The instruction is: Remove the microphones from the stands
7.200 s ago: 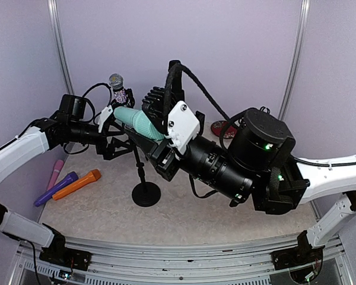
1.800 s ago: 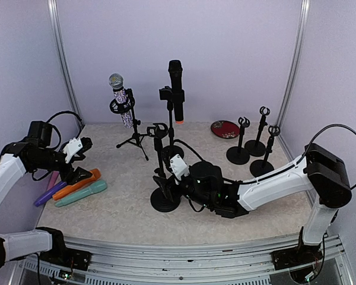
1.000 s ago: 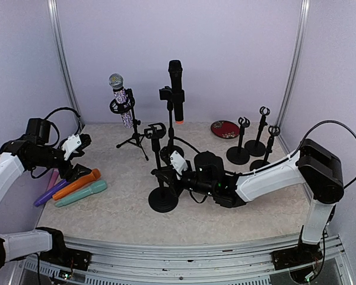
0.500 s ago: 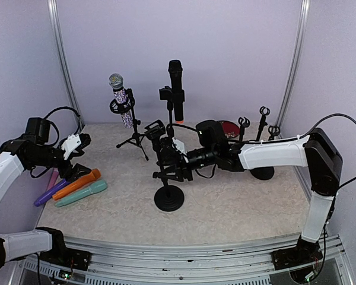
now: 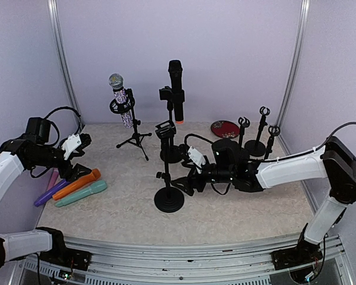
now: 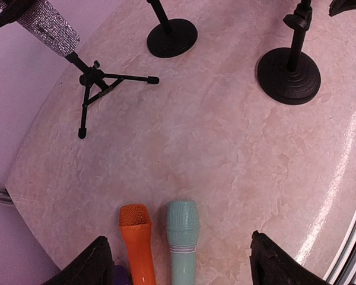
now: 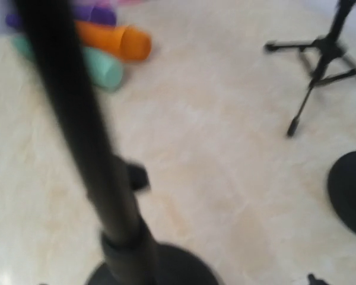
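The black microphone (image 5: 176,89) hangs head-up in the clip of a tall stand (image 5: 170,113) at the middle of the bench's back edge. To its left, towards the back-left corner, a glitter-covered microphone (image 5: 121,98) sits tilted in a tripod stand (image 5: 134,139). Neither is touched by an arm.

An empty round-base stand (image 5: 169,202) stands in front of the black microphone, near the middle of the bench (image 5: 225,214), with its clip overlapping the taller stand's base in the top view. The right arm reaches in low from the right edge. The right fingers (image 5: 184,185) are just beside this empty stand's pole, spread wide and holding nothing. In the right wrist view the pole is a blurred dark bar close in front.

Behind the right arm, towards the back-right corner, are three short empty stands (image 5: 260,127) and a red dish (image 5: 225,128).

The left fingers (image 6: 86,267) hover wide apart and empty near the left edge. Below them an orange microphone (image 6: 137,240) and a teal microphone (image 6: 183,237) lie side by side. A purple microphone (image 5: 47,194) and a pink one (image 5: 52,178) lie closer to the edge.
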Available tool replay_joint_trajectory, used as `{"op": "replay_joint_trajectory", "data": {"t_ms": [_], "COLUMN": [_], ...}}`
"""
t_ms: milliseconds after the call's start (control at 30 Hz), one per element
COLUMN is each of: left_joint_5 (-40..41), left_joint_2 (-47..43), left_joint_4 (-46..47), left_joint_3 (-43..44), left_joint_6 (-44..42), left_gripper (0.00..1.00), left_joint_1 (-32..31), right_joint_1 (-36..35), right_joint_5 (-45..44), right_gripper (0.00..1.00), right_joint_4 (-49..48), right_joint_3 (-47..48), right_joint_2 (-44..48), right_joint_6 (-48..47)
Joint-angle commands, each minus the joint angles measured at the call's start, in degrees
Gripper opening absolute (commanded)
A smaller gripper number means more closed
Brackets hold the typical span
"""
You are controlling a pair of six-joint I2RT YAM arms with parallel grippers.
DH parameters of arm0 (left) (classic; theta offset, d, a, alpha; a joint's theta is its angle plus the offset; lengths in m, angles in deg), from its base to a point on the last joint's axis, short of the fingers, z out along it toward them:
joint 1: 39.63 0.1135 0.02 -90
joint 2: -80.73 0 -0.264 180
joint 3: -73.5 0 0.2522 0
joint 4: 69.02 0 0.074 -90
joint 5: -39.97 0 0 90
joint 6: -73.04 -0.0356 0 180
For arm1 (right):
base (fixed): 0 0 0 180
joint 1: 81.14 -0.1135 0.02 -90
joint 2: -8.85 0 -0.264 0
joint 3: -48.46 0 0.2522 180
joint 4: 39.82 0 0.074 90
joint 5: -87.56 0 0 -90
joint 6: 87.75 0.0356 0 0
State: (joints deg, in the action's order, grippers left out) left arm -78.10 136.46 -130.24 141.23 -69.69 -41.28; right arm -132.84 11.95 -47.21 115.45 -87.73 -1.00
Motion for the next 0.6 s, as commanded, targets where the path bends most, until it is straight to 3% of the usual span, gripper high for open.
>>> {"op": "replay_joint_trajectory", "data": {"t_ms": [0, 100, 200, 333, 567], "left_joint_5": [-0.8, -0.8, -0.8, -0.5, 0.0], "left_joint_2": [-0.5, -0.6, -0.9, -1.1, -2.1], "left_joint_4": [-0.2, -0.2, -0.3, -0.4, -0.6], "left_joint_3": [0.9, 1.1, 0.9, 1.0, 0.6], "left_joint_6": [-0.4, -0.3, -0.4, -0.4, -0.7], "left_gripper": [0.77, 0.77, 0.77, 0.77, 0.77], "left_joint_1": [-0.4, -0.3, -0.4, -0.3, -0.4], "right_joint_1": [-7.6, -14.5, -19.4, -21.1, -23.1], "right_joint_5": [-26.7, -44.0, -54.4, -60.1, -69.8], "right_gripper": [0.9, 0.86, 0.85, 0.82, 0.72], "right_joint_4": [-3.7, -1.9, 3.4, 10.7, 3.9], "right_joint_3": [-1.2, -1.1, 3.2, 10.7, 15.0], "right_joint_2": [4.1, 3.3, -0.5, -7.0, -11.7], "right_joint_6": [11.2, 17.5, 24.8, 34.6, 32.0]}}
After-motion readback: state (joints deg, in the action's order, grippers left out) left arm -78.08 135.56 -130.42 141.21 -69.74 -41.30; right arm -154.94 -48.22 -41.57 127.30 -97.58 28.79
